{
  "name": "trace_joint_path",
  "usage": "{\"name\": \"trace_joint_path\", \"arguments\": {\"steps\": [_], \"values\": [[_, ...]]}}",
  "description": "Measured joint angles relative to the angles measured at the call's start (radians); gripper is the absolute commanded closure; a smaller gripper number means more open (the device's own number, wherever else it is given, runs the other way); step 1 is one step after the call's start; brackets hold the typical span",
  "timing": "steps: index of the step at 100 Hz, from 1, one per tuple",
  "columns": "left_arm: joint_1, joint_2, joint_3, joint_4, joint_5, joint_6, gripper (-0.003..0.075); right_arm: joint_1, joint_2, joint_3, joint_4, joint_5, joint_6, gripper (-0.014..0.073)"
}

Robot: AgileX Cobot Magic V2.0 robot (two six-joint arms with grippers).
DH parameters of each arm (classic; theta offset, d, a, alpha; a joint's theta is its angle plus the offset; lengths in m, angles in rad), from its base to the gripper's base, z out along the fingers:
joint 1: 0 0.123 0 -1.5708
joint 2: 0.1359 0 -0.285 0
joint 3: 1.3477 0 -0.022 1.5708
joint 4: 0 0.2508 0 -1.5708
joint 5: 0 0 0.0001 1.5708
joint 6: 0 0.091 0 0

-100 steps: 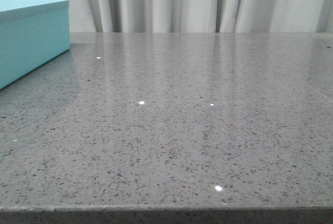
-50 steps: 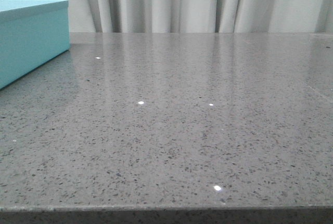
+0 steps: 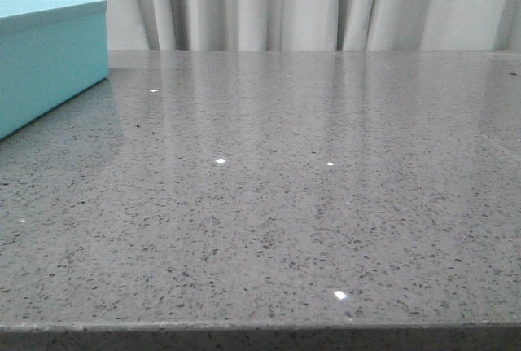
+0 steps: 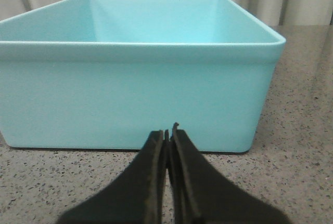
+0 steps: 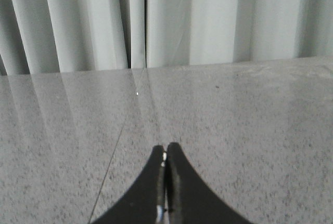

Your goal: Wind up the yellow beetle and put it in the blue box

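The blue box (image 3: 49, 58) stands at the far left of the grey speckled table (image 3: 285, 204) in the front view. In the left wrist view the blue box (image 4: 135, 99) is open-topped and looks empty as far as I can see inside. My left gripper (image 4: 167, 132) is shut and empty, just in front of the box's near wall. My right gripper (image 5: 165, 148) is shut and empty over bare table. The yellow beetle is out of view in every frame. Neither gripper shows in the front view.
Pale pleated curtains (image 3: 309, 5) hang behind the table's far edge. The table's front edge (image 3: 260, 328) runs along the bottom of the front view. A thin seam line (image 5: 112, 167) crosses the tabletop in the right wrist view.
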Motion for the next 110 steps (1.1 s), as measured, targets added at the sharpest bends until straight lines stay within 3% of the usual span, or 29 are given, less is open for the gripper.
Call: {"name": "trace_joint_path", "arguments": {"steps": [34,110], "values": [[0.0,0.0,0.0,0.0,0.0,0.0,0.0741,0.0,-0.008,0.016,-0.026,0.083,-0.002,0.0652],[0.0,0.0,0.0,0.0,0.0,0.0,0.0741,0.0,-0.008,0.016,-0.033,0.087,-0.002,0.0652]]}}
